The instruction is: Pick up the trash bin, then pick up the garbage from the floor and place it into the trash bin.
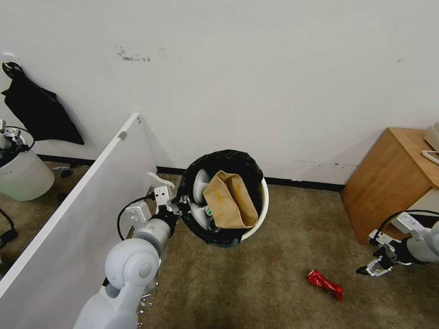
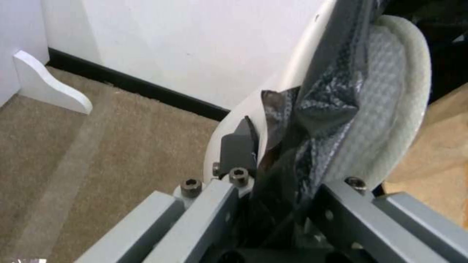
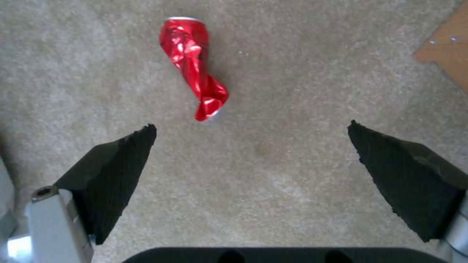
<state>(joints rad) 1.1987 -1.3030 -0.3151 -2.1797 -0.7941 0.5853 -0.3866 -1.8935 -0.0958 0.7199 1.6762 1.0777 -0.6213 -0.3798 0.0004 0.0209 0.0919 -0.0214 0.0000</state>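
The trash bin (image 1: 259, 214), white with a black bag over its rim, is near the wall. My left gripper (image 1: 181, 206) is shut on its near-left rim. In the left wrist view the left gripper (image 2: 263, 153) pinches the bin's wall (image 2: 292, 73) and the crinkled bag. A tan paper bag (image 1: 228, 201), white slippers (image 1: 200, 183) and a bottle lie inside. One piece of garbage, a crushed red can (image 1: 325, 284), lies on the carpet. My right gripper (image 1: 372, 269) hangs open just right of it. In the right wrist view the can (image 3: 195, 73) lies beyond the open fingers (image 3: 117, 160).
A white partition board (image 1: 82, 201) runs along my left arm. Behind it stands a pale green bin (image 1: 23, 176). A wooden cabinet (image 1: 393, 178) stands at the right, close to my right arm. Open carpet lies between the trash bin and the can.
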